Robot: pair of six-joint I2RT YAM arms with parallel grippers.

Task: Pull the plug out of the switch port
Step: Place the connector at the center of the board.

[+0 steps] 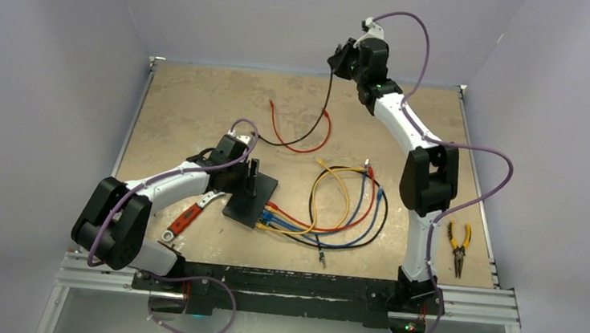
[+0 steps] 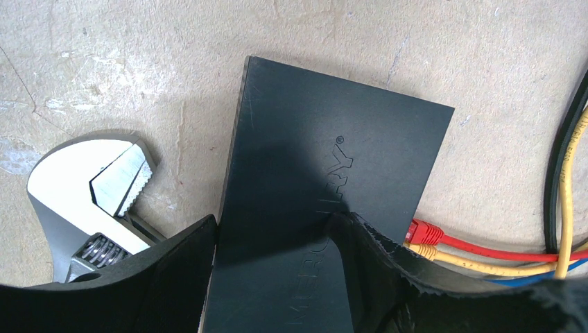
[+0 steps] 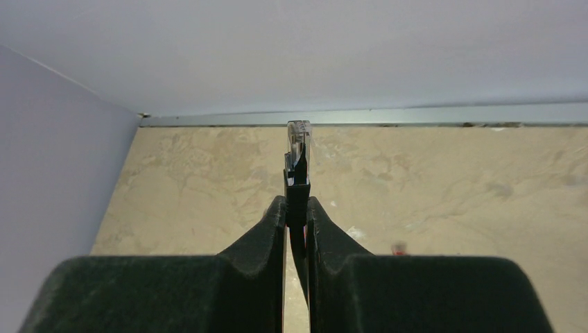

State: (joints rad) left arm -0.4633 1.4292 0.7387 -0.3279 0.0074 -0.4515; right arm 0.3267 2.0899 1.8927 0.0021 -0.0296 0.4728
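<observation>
Far left on the table point(image 1: 185, 100) there's an adjustable wrench point(image 1: 188, 218) with a red grip, its open head lying right by the switch's edge. Next over, the left gripper point(image 2: 274, 223) is down on the switch point(image 2: 333, 139), its fingers part open, not clamped across the box. The switch sits a bit left of the middle of the table, turned at an angle. Along its right-hand edge a red plug point(image 2: 424, 229) and a yellow plug point(image 2: 428, 251) are seated in the ports, with a blue lead beside them, and that bunch of patch cables point(image 1: 352, 212) loops out over the table to the right. Further back a loose red cable point(image 1: 274, 120) lies curled. The right gripper point(image 3: 297, 211) is raised over the back edge, fingers squeezed on a black cable point(image 1: 322, 112) just below its clear plug point(image 3: 298, 142), which pokes up free in the air, well away from the switch. Yellow-handled pliers point(image 1: 456, 247) lie far right.
</observation>
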